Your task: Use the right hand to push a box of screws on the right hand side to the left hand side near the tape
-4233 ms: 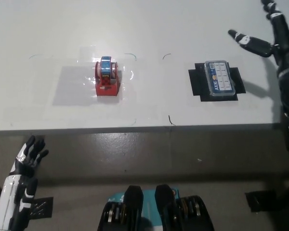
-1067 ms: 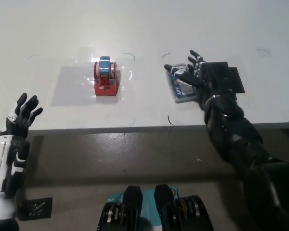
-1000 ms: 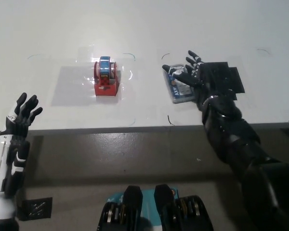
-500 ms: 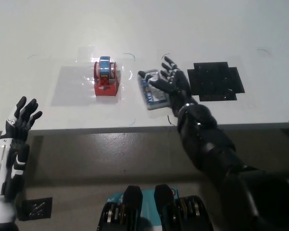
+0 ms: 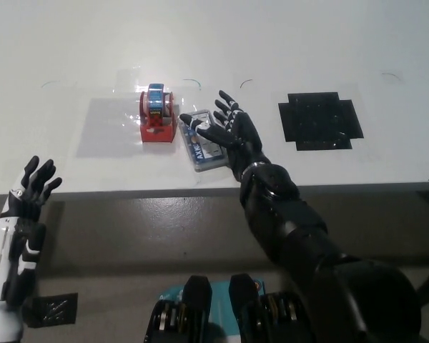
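Nearest the camera, at the lower left and off the front edge of the surface (image 5: pixel 386 50), the white left hand (image 5: pixel 28 189) rests with its fingers spread apart, holding nothing. From the lower right the black right arm reaches diagonally up over the front edge of the white surface. Its right hand (image 5: pixel 229 132) is held on edge with the fingers fanned out, its palm against the right side of the box of screws (image 5: pixel 202 146), the thumb covering part of the lid; it grips nothing. The box, a clear-lidded case with a blue label, sits slightly tilted, just beside the right side of the tape (image 5: pixel 159 115), close to it though whether the two touch cannot be told. The tape is a red dispenser with a blue roll, standing upright on a faint grey rectangular patch (image 5: pixel 107 127). Farther right, well apart from the box, a black cross-shaped mat (image 5: pixel 319 120) lies bare on the surface.
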